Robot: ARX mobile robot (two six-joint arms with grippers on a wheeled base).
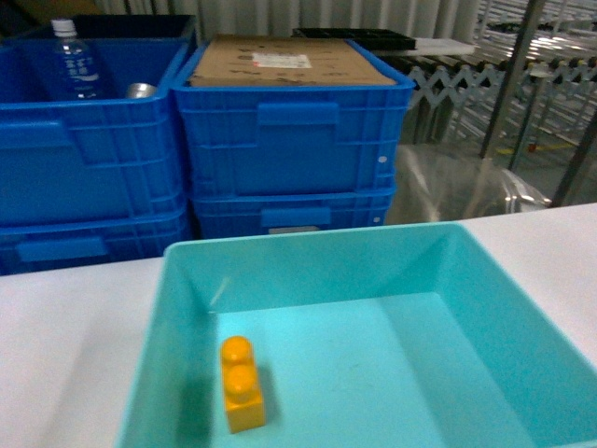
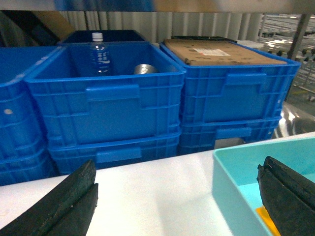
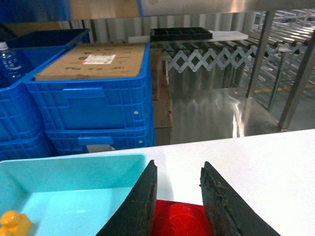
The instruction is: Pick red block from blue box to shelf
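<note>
The small red plastic block (image 3: 179,221) sits clamped between the black fingers of the right gripper (image 3: 178,196), above the white worktop (image 3: 256,167) at the pale turquoise plastic box's (image 3: 74,164) 3 o'clock rim. A yellow-orange two-stud brick (image 1: 242,383) lies inside at 7 o'clock. The left gripper (image 2: 177,196) hangs spread wide.

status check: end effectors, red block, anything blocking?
Right end effector shut on red block, out of the blue box. Left end effector open, empty, over the table. Yellow brick remains in box. Nothing blocking.
</note>
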